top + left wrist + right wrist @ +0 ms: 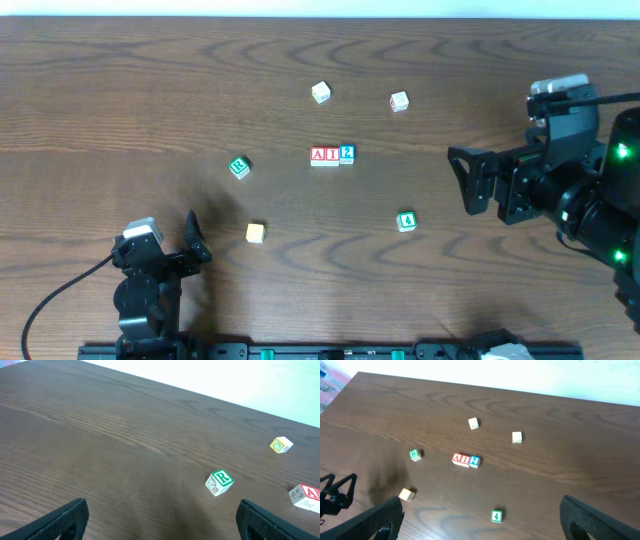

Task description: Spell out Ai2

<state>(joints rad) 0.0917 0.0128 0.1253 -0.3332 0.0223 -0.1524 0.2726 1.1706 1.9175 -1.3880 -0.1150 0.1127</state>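
Three blocks stand touching in a row at the table's middle: a red A block (318, 155), a red I block (332, 155) and a blue 2 block (347, 154). The row also shows in the right wrist view, A (457, 459), I (465, 460), 2 (474, 461). The A block shows at the left wrist view's right edge (306, 496). My left gripper (190, 237) is open and empty near the front left. My right gripper (470, 180) is open and empty at the right, well away from the row.
Loose blocks lie around: a green R block (239, 167), a plain yellow block (255, 233), a green 4 block (406, 221), and two pale blocks at the back (320, 93) (399, 101).
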